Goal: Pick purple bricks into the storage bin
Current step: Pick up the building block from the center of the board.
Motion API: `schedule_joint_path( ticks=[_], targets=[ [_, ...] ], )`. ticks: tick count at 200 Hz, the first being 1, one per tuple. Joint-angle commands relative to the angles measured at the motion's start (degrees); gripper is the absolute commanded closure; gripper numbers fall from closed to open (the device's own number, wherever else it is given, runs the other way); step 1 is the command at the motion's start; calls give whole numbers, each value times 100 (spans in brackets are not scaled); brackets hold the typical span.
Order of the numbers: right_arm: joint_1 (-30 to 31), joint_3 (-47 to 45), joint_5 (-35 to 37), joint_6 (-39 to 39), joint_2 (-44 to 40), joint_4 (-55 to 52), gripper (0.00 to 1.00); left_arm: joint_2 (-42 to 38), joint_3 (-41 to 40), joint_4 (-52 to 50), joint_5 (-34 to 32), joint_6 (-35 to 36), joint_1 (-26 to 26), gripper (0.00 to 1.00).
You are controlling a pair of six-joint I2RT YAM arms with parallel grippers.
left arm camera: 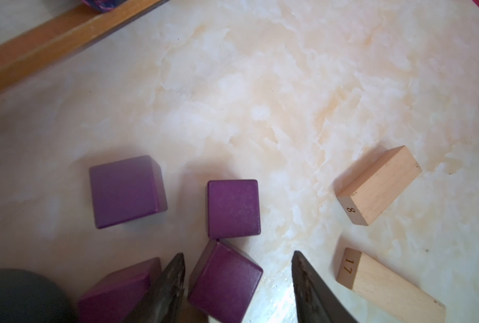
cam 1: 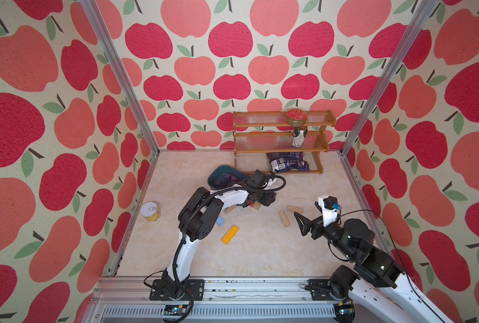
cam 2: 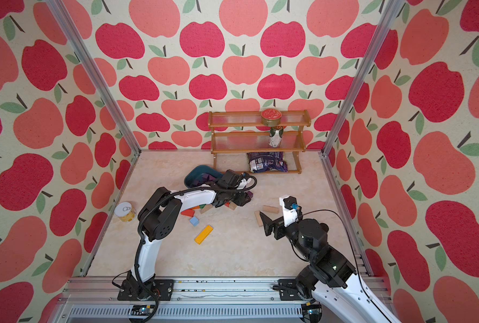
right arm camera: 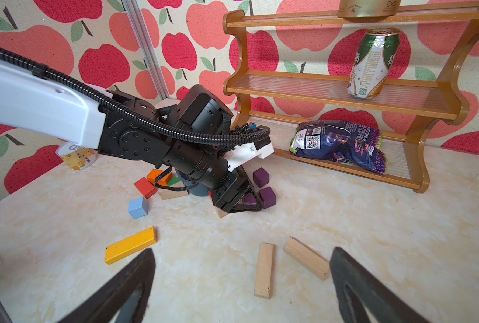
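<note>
Purple bricks: small matte dark-purple cubes [left arm camera: 224, 282]. They look rigid and light, and the paint looks grippy, so a firm pinch should be safe.
Right gripper [right arm camera: 244, 251]: near right, jaws spread wide, empty, over two tan wooden blocks [right arm camera: 263, 270].
Left gripper [left arm camera: 237, 253]: mid-table, jaws parted astride one cube. One jaw is against its side, the other clear. Not clamped.
Hold: opposite flat faces, mid-height. The cube sits skewed to the jaws and may twist on closing.
Neighbours: three more purple bricks close around it, one meeting its corner.
Storage bin: shallow teal-blue plastic tub [cam 1: 215, 174], just far-left of the left gripper, several purple bricks inside.
</note>
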Motion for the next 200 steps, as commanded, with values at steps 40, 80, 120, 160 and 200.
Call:
schedule_joint_path(
  ticks=[40,80,120,160,200],
  targets=[
    [14,-52,108,-89,-61,-114,1,174,118,-344,-140,233,14,46],
    [14,-78,130,-85,-61,-102,1,112,-2,-372,-294,383,-28,52],
    [11,-95,126,-83,-52,-95,1,86,-93,-422,-404,558,-43,52],
    [1,-95,133,-70,-61,-122,1,86,-174,-381,-453,620,-52,53],
    [10,-104,153,-64,-71,-132,1,95,-189,-326,-514,674,-79,58]
  ],
)
